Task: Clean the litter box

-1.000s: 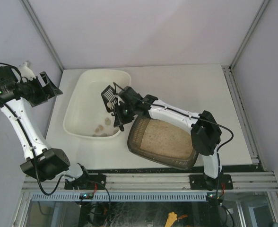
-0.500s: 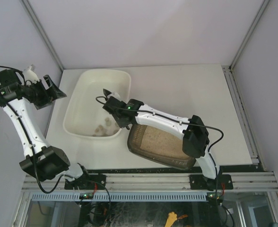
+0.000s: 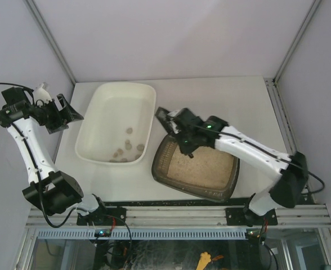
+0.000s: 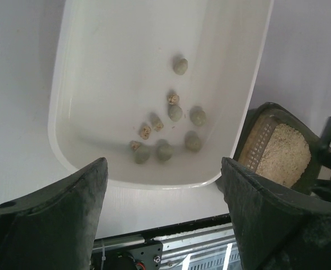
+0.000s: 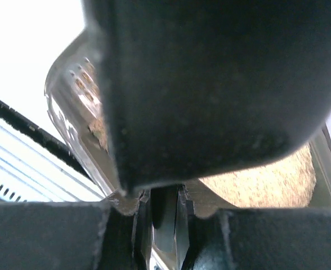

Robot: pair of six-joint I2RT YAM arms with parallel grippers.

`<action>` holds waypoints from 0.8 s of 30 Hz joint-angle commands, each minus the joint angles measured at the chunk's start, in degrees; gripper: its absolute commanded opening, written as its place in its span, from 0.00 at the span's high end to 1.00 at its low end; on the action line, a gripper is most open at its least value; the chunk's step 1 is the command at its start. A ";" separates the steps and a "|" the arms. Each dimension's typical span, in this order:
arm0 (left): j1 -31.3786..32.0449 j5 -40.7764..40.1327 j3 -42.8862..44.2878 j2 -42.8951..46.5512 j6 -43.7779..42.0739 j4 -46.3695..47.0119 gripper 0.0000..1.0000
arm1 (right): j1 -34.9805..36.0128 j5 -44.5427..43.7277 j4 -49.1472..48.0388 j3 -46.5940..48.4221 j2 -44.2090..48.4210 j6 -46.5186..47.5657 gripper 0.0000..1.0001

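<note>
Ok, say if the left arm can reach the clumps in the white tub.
Probably yes: the left claw hangs open near the white tub, clumps lie uncovered, and the right claw holds a scoop over the litter box.

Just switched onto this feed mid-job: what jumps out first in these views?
The right gripper, jaws shut on a black scoop, hovers over the far-left corner of the litter box and its beige litter. To its left, the white tub holds a scatter of small greenish clumps. The left gripper hangs open at the table's left edge.
</note>
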State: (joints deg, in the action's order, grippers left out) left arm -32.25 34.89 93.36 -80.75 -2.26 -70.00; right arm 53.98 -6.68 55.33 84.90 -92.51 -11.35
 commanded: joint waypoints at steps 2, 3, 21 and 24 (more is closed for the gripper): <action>-0.13 4.47 -1.77 -0.03 -2.52 1.27 0.15 | -7.12 12.73 -0.66 -9.77 14.27 2.23 1.00; -0.09 4.82 -2.08 -0.14 -2.75 1.27 0.15 | -7.69 12.78 -0.21 -11.38 15.92 2.98 1.00; 2.76 6.64 -10.49 2.65 -6.81 0.22 0.15 | -11.34 2.30 11.71 -20.50 21.54 23.26 1.00; 3.70 6.43 -11.81 2.88 -7.19 0.05 0.15 | -12.18 7.02 10.88 -22.88 20.63 25.75 1.00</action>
State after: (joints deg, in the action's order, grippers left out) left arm -29.82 40.27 83.24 -80.40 -7.27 -70.00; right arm 43.00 -2.37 65.84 63.77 -71.33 8.47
